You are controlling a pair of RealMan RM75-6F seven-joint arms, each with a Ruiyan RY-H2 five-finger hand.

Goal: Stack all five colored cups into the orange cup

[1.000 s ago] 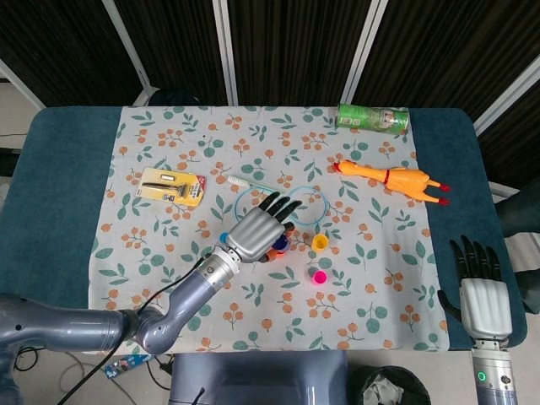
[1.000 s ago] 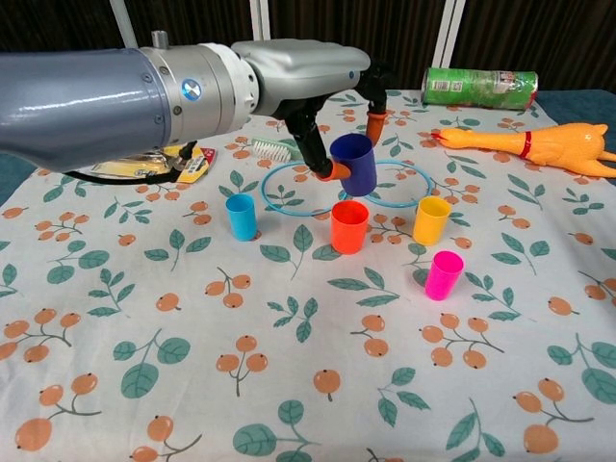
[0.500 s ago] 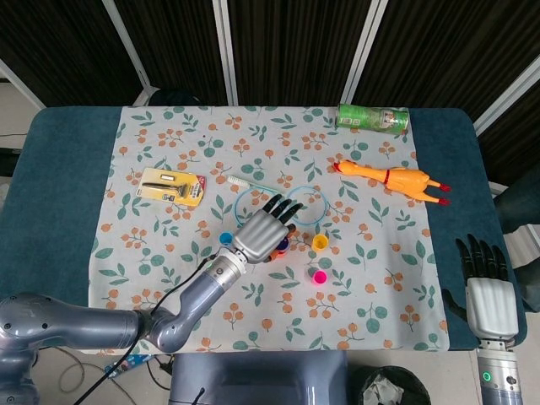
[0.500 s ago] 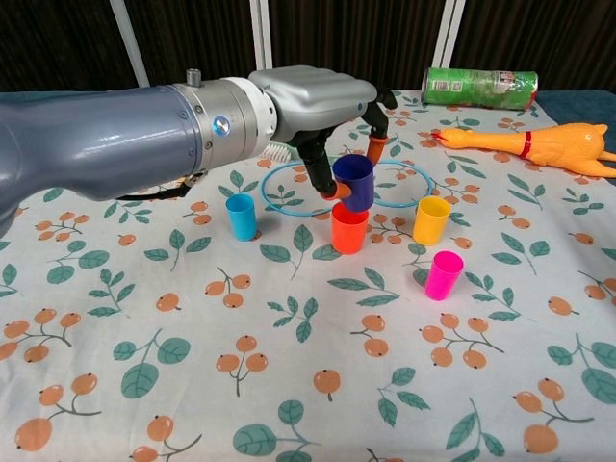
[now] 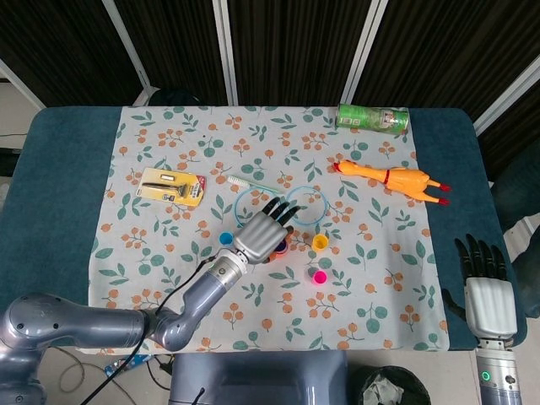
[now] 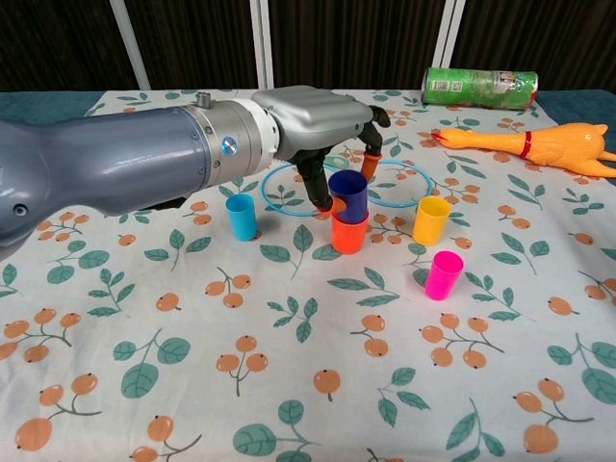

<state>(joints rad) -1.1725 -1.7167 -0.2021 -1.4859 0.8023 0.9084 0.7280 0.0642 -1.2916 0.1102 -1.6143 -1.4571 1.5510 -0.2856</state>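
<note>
Blue cup [image 6: 348,195] lowered, robot hand [image 6: 313,115] above.

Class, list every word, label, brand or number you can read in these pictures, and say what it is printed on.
None can be read.
Green can: printing too blurred.
Yellow packet: print too small.
Left arm's round blue badge: no legible text.
Cups, such as the blue cup: plain.

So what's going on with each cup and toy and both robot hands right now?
Blue cup: upright, sitting in the orange cup, pinched by the left hand.
Orange cup: upright on the cloth.
Light blue cup: upright, alone.
Yellow cup: upright, alone.
Pink cup: upright, alone.
Left hand: fingers around the blue cup.
Right hand: holds nothing.
Green can: on its side.
Rubber chicken: lying flat.
</note>
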